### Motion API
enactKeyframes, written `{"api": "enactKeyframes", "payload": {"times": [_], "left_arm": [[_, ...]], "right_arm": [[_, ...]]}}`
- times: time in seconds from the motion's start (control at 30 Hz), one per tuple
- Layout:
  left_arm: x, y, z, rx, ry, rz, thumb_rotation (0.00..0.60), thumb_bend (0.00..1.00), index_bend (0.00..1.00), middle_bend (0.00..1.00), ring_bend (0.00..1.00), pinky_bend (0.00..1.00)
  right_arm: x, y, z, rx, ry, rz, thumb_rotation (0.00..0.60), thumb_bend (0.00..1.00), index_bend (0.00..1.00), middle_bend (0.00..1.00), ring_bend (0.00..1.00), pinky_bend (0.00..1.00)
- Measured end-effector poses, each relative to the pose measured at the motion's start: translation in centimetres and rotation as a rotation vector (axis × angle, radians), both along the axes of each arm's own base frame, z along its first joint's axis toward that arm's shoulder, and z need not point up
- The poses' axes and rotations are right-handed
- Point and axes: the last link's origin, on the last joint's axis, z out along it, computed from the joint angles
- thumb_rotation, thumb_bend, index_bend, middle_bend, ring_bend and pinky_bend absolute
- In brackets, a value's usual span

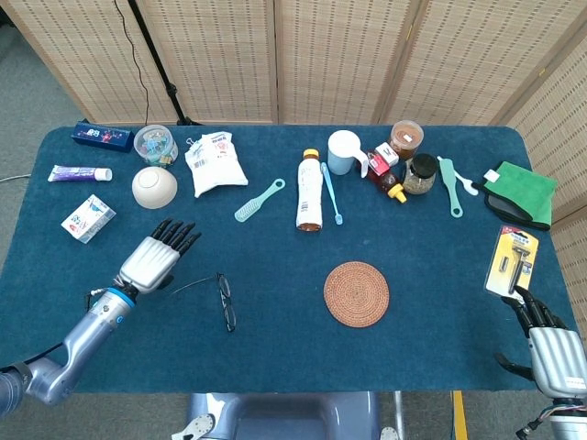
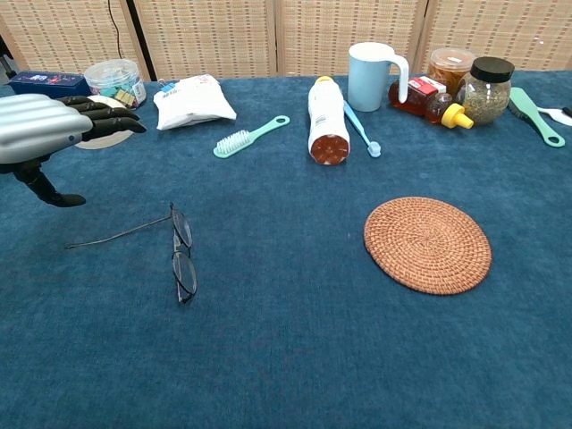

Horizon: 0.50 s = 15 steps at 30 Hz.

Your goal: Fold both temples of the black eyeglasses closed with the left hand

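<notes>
The black eyeglasses (image 1: 224, 301) (image 2: 181, 253) lie on the blue tablecloth in front of the centre-left. One thin temple sticks out to the left, open; the other cannot be made out. My left hand (image 1: 154, 258) (image 2: 49, 132) hovers left of the glasses, clear of them, fingers stretched flat and thumb hanging down, holding nothing. My right hand (image 1: 548, 339) sits at the table's near right corner, fingers apart and empty; it shows in the head view only.
A woven round coaster (image 2: 427, 244) lies right of centre. Along the back stand a white bowl (image 1: 154, 187), a teal brush (image 2: 249, 137), a lying bottle (image 2: 327, 119), a blue mug (image 2: 371, 75) and jars (image 2: 485, 89). A razor pack (image 1: 512, 261) lies near my right hand.
</notes>
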Motion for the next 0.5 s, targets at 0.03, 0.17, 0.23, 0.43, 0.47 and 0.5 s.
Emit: {"api": "enactKeyframes", "payload": {"times": [0.03,0.17,0.23,0.43,0.47,0.5], "left_arm": [[-0.3,0.1,0.0,0.001,0.008,0.006,0.6,0.23,0.0,0.0,0.0,0.0],[-1.2,0.5,-0.2,0.0,0.018,0.031,0.6,0.23,0.0,0.0,0.0,0.0],[-1.3,0.5,-0.5,-0.008,0.015,0.038,0.6,0.23,0.0,0.0,0.0,0.0],[-1.7,0.5,-1.0,-0.003,0.049,0.014,0.6,0.23,0.0,0.0,0.0,0.0],[-1.8,0.5,-1.2,-0.007,0.049,0.018,0.6,0.23,0.0,0.0,0.0,0.0],[-2.0,0.4,-1.4,-0.016,0.052,0.022,0.6,0.23,0.0,0.0,0.0,0.0]], "right_arm": [[0.0,0.0,0.0,0.0,0.0,0.0,0.6,0.03,0.19,0.09,0.19,0.35],[0.0,0.0,-0.1,0.002,0.002,-0.001,0.6,0.03,0.19,0.09,0.19,0.35],[0.0,0.0,0.0,0.001,0.003,-0.004,0.6,0.03,0.19,0.09,0.19,0.35],[0.1,0.0,0.0,0.002,0.004,-0.003,0.6,0.03,0.19,0.09,0.19,0.35],[0.0,0.0,0.0,0.002,0.004,-0.004,0.6,0.03,0.19,0.09,0.19,0.35],[0.0,0.0,0.0,0.002,0.004,-0.005,0.6,0.03,0.19,0.09,0.19,0.35]]}}
